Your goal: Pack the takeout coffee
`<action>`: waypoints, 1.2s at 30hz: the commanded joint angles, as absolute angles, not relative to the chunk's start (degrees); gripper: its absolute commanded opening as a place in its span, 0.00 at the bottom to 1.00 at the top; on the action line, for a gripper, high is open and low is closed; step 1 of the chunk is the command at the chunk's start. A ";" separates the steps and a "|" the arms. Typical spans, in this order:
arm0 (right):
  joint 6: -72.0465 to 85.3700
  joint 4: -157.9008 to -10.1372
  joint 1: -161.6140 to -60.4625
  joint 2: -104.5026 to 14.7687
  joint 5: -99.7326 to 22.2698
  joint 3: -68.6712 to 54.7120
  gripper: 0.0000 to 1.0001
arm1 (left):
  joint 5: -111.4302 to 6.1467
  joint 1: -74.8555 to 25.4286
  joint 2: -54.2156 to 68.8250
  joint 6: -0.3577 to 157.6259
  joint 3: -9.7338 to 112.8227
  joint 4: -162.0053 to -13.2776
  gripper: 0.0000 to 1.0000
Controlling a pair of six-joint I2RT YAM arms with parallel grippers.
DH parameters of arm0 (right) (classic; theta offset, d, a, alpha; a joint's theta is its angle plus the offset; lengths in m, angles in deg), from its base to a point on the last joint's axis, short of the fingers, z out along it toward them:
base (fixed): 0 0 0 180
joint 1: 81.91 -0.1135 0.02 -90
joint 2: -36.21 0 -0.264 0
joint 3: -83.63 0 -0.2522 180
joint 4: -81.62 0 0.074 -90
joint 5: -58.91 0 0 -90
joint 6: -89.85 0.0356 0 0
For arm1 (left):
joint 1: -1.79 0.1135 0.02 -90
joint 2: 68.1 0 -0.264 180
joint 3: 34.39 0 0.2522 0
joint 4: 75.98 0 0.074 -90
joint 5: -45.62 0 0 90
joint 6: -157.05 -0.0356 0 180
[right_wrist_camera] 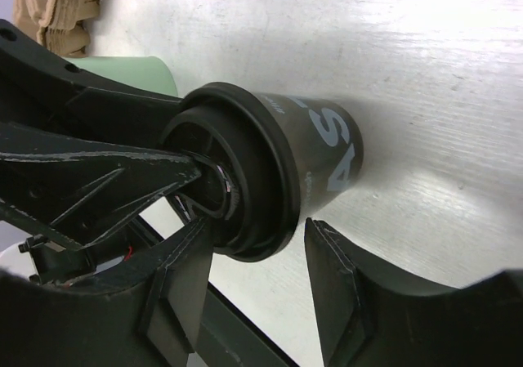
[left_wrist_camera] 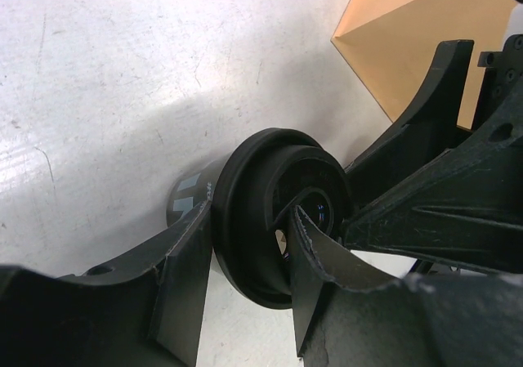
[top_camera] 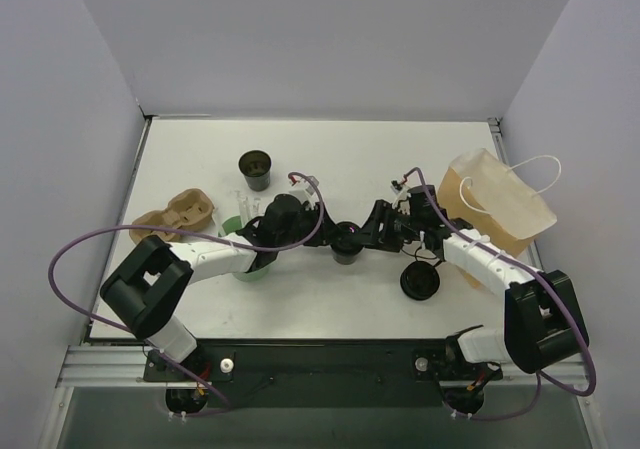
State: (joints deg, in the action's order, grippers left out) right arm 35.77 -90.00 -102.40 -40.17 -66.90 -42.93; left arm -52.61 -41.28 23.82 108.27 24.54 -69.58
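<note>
Left gripper [left_wrist_camera: 245, 257] is clamping the takeout coffee cup [left_wrist_camera: 245, 179] at its rim: one finger over the top of the lid, one against the outer wall. Right gripper [right_wrist_camera: 257, 261] is straddling the same cup, jaws apart, with one finger [right_wrist_camera: 343, 293] standing clear of the wall.

Takeout coffee [top_camera: 346, 244] left of bag [top_camera: 505, 204]

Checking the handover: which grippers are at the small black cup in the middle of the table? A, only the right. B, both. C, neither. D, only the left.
B: the left gripper and the right gripper meet at the black cup, and each wrist view shows fingers beside its rim.
</note>
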 commanded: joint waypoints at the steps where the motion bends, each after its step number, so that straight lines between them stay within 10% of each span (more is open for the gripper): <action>1: 34.04 -85.93 -100.29 -37.62 -67.39 -40.69 0.49 | -48.95 -41.54 29.37 100.54 22.53 -87.37 0.37; 36: 24.63 -78.90 -96.15 -51.15 -70.20 -30.58 0.31 | -54.05 -40.75 34.73 92.89 25.08 -88.78 0.37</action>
